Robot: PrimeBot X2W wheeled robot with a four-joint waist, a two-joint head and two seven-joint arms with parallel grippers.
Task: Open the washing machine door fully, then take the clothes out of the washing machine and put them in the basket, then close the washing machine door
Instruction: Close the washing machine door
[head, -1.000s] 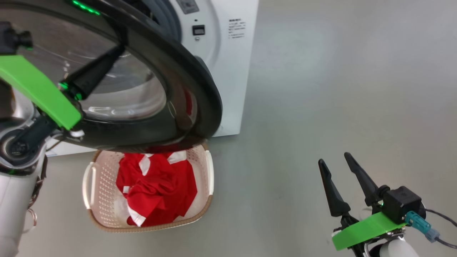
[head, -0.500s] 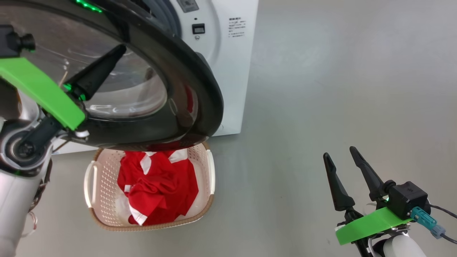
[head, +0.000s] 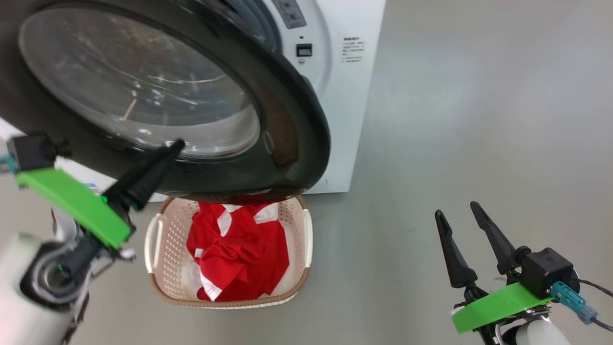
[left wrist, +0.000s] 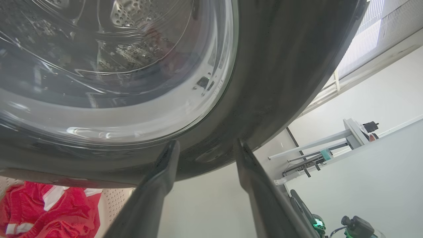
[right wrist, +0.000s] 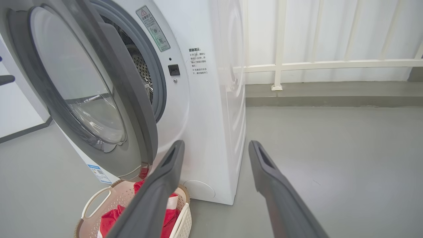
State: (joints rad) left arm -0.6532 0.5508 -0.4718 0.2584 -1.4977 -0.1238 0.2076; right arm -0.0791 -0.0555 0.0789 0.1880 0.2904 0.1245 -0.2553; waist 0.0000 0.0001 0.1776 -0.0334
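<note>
The washing machine door (head: 292,124) hangs part open, its black rim over the basket (head: 154,249). The red clothes (head: 239,254) lie in the basket in front of the white washing machine (head: 345,120). My left gripper (left wrist: 206,144) is open, its tips in front of the door's lower rim (left wrist: 281,66); one finger (head: 148,175) shows in the head view. The clothes (left wrist: 49,211) appear below the rim at lower left. My right gripper (head: 456,209) is open and holds nothing, over the floor at the lower right. From the right wrist I see the door (right wrist: 132,109), the washing machine (right wrist: 211,115) and the basket (right wrist: 94,200).
Grey floor (head: 479,120) stretches to the right of the machine. A white railing (right wrist: 281,62) and a low kerb run behind it. A pale metal frame (left wrist: 330,145) stands against a white wall in the left wrist view.
The head camera has shifted, so everything sits further right. My left gripper has dropped from in front of the glass to the door's lower rim, and its fingers have parted. The right gripper is unchanged.
</note>
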